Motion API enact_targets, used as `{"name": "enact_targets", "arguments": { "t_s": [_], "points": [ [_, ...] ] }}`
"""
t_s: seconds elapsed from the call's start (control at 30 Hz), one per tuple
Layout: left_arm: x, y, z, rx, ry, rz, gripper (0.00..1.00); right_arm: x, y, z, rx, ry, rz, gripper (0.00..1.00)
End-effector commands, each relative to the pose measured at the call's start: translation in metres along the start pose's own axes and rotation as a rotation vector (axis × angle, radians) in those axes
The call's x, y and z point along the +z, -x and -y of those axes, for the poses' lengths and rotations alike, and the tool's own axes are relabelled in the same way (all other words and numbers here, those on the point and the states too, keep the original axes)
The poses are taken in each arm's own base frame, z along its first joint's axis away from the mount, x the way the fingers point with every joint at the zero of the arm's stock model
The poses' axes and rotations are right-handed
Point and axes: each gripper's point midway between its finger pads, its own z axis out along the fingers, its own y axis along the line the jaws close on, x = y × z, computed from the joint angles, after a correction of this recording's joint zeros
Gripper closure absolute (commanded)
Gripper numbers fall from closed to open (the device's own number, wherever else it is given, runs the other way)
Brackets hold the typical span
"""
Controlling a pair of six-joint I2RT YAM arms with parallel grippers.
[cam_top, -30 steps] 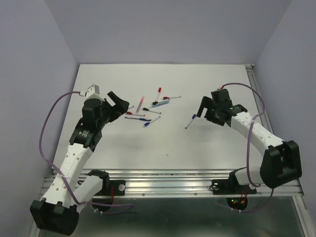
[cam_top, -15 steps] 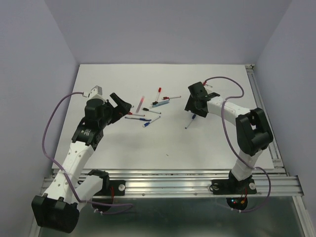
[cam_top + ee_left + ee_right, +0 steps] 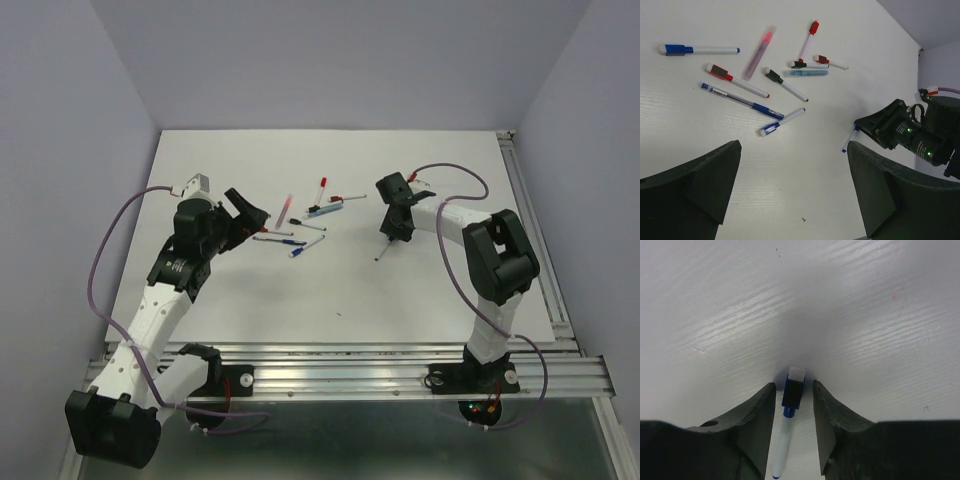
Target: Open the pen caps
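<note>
In the right wrist view a white pen [image 3: 781,445] lies on the table with its blue cap [image 3: 793,392] between the jaws of my right gripper [image 3: 793,385]. The jaws stand narrow, a thin gap showing on each side of the cap. From above, the right gripper [image 3: 393,228] points down over that pen [image 3: 382,250]. My left gripper [image 3: 792,150] hangs wide open with nothing in it, short of a cluster of capped pens: blue cap [image 3: 675,49], red cap [image 3: 717,72], black cap [image 3: 773,75].
The cluster [image 3: 295,225] also holds a pink highlighter [image 3: 759,52], a light blue barrel [image 3: 807,73] and a blue gel pen [image 3: 740,100]. A metal rail [image 3: 530,215] runs along the table's right edge. Walls close in on three sides.
The right arm swung left and down onto the lone pen, and its jaws narrowed around the blue cap. The left arm barely moved and stayed open.
</note>
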Motion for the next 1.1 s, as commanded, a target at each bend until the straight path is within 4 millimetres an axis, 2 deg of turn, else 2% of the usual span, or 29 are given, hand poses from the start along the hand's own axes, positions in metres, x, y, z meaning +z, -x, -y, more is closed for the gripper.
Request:
{"name": "enact_targets", "arguments": {
  "t_s": [0.0,0.13,0.3,0.37,0.4,0.43,0.47,0.5,0.53,0.57,0.6,0.63,0.67,0.7,0.73,0.77,0.8,0.83,0.87,0.97,1.07],
  "points": [
    [0.001,0.005,0.007,0.002,-0.035,0.021,0.01,0.008,0.002,-0.005,0.037,-0.003,0.021,0.60],
    [0.004,0.001,0.005,-0.004,-0.031,0.002,0.01,0.015,-0.004,-0.001,0.046,-0.022,0.016,0.75],
    [0.009,-0.008,0.006,-0.015,-0.040,-0.043,0.01,0.009,-0.005,-0.001,0.063,0.006,0.018,0.87],
    [0.012,-0.020,0.022,-0.021,-0.116,-0.072,0.01,-0.004,-0.001,-0.008,0.067,0.076,0.028,0.92],
    [0.011,-0.032,0.027,-0.010,-0.141,-0.110,0.01,-0.014,0.008,-0.015,0.078,0.120,0.050,0.93],
    [0.012,-0.037,0.039,0.008,-0.185,-0.118,0.01,-0.019,-0.001,-0.016,0.071,0.163,0.024,0.94],
    [0.007,-0.059,0.060,0.070,-0.250,-0.171,0.01,-0.027,0.004,-0.025,0.069,0.234,0.049,0.94],
    [0.009,-0.072,0.069,0.118,-0.278,-0.204,0.01,-0.053,0.016,-0.033,0.079,0.327,0.089,0.96],
    [0.007,-0.084,0.079,0.160,-0.315,-0.234,0.01,-0.058,-0.007,-0.031,0.048,0.395,0.032,0.96],
    [0.003,-0.099,0.092,0.208,-0.379,-0.278,0.01,-0.076,0.000,-0.042,0.036,0.495,0.080,0.96],
    [-0.004,-0.122,0.103,0.242,-0.434,-0.341,0.01,-0.089,-0.002,-0.046,0.034,0.565,0.085,0.96],
    [-0.004,-0.136,0.114,0.260,-0.494,-0.373,0.01,-0.122,-0.006,-0.051,0.023,0.695,0.081,0.97],
    [-0.012,-0.149,0.123,0.273,-0.559,-0.420,0.01,-0.132,-0.014,-0.053,0.035,0.780,0.099,0.98],
    [-0.021,-0.169,0.138,0.299,-0.650,-0.445,0.01,-0.163,-0.016,-0.055,0.054,0.894,0.105,0.99],
    [-0.028,-0.177,0.146,0.306,-0.703,-0.460,0.01,-0.175,-0.020,-0.055,0.065,0.944,0.110,0.99],
    [-0.034,-0.187,0.151,0.309,-0.741,-0.476,0.01,-0.177,-0.030,-0.051,0.077,0.977,0.107,0.99],
    [-0.037,-0.195,0.157,0.308,-0.769,-0.491,0.01,-0.189,-0.031,-0.051,0.083,1.024,0.115,0.99],
    [-0.047,-0.200,0.171,0.313,-0.837,-0.491,0.01,-0.209,-0.030,-0.050,0.102,1.084,0.124,0.99],
    [-0.049,-0.204,0.176,0.313,-0.855,-0.500,0.01,-0.218,-0.035,-0.050,0.101,1.117,0.127,0.99],
    [-0.054,-0.211,0.190,0.319,-0.900,-0.501,0.02,-0.240,-0.042,-0.049,0.100,1.200,0.146,0.99],
    [-0.048,-0.211,0.194,0.305,-0.875,-0.485,0.07,-0.245,-0.048,-0.050,0.104,1.219,0.112,0.99]
  ]
}}
